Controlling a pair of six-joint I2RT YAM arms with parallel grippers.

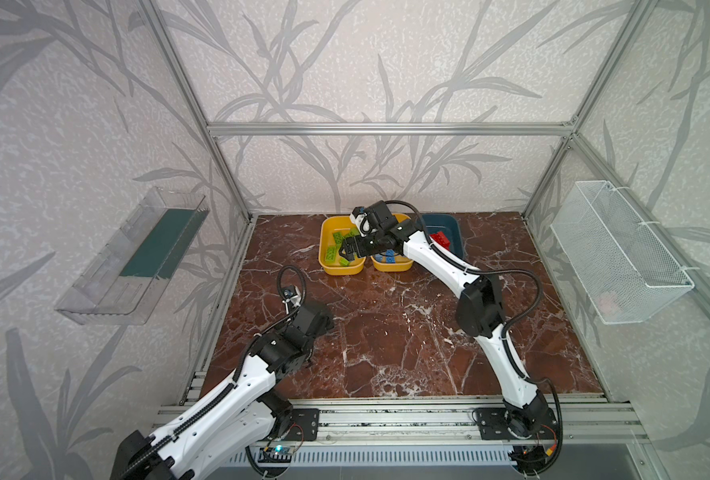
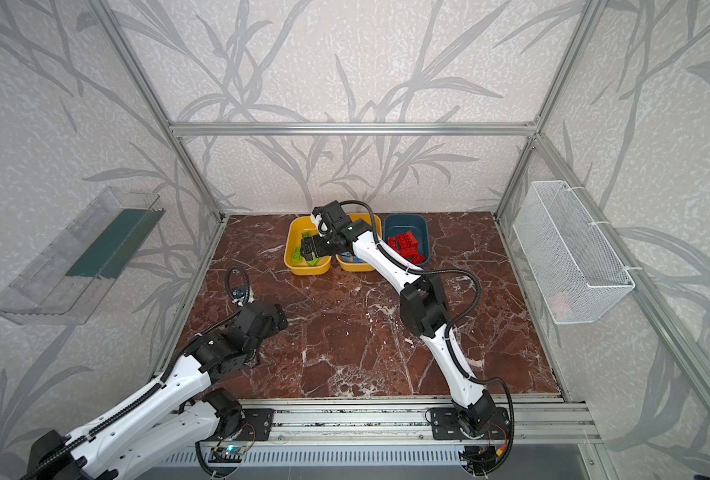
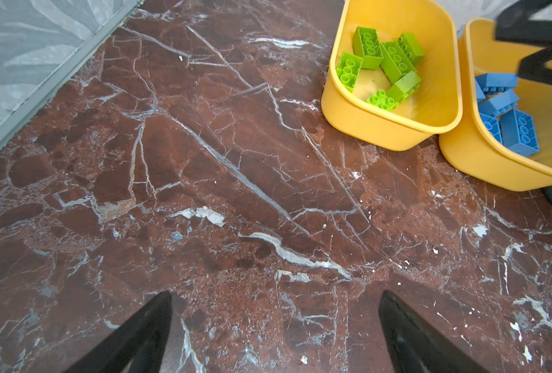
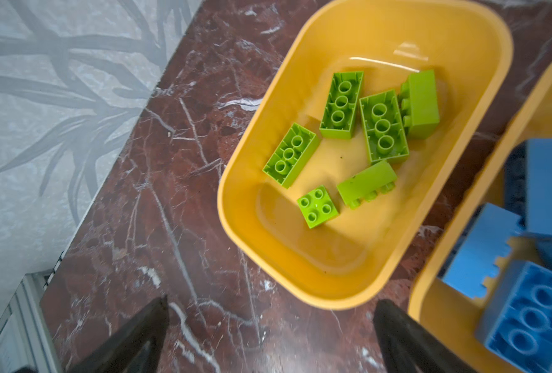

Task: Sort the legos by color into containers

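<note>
**Six green legos home, and no strays that I can see**

Six green legos [image 4: 358, 139] lie in the left yellow tub [image 4: 235, 193]: five long ones and one small square, tumbled loosely, several of them studs-down. Just beside it, the middle yellow tub [image 3: 481, 161] holds only blue legos [image 3: 520, 132]. My own arm hides part of that tub, so I can't count them. At the right end of the row, the dark blue tub [image 2: 405, 220] holds a heap of red legos [image 2: 405, 245]. I see no colour mixed into any tub.

My right pincer [image 4: 273, 302] hovers above the near rim of the left yellow tub, fingers spread wide with nothing between them. My left pincer [image 3: 276, 294] hangs low over bare table, well apart from the tubs, and is likewise spread and empty.

I find no loose brick on the table [image 3: 203, 161] in both top views or from either wrist. The pale flecks read as marble veining.

I judge the sorting done, or as good as done. What's left is to draw the right arm back clear of the tubs and check the patches hidden under both arms.
</note>
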